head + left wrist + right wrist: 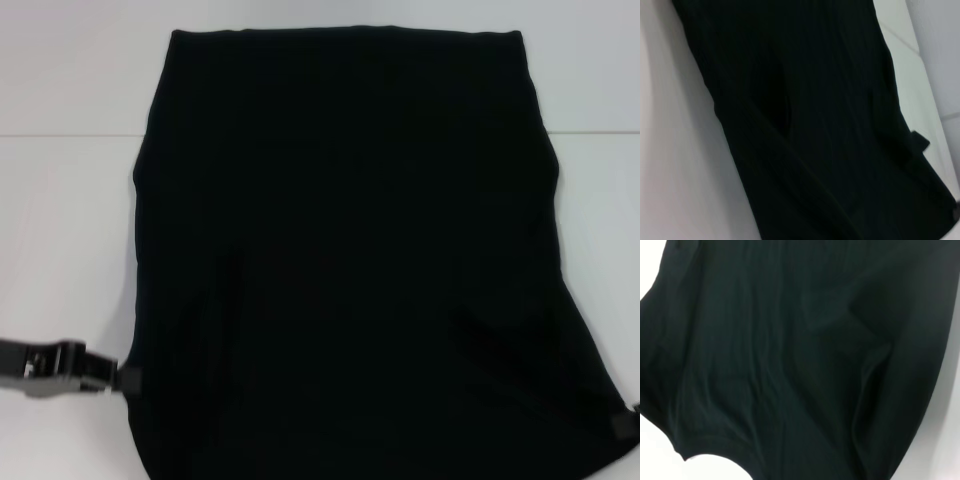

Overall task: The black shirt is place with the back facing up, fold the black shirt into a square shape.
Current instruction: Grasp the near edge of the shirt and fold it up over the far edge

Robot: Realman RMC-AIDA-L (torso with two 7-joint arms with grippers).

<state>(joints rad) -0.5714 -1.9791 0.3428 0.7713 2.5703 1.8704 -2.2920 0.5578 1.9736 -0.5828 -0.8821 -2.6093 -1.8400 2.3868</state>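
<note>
My left hand [122, 379] sits at the near left edge of the black shirt [350, 250], tip touching the fabric; it's pinching. Right hand [625, 424] barely shows at the near right edge, pinching too. Shirt's near end is held up off the white worktop [60, 230], sides not folded in yet, hem far away. Judging: side folds and lengthwise fold to a square still left.

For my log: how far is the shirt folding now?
Done: the black shirt lies partly on the table with both sides still unfolded. In hand: left tool and right tool at its near corners. Left: the side folds and the crosswise fold into a square.
</note>
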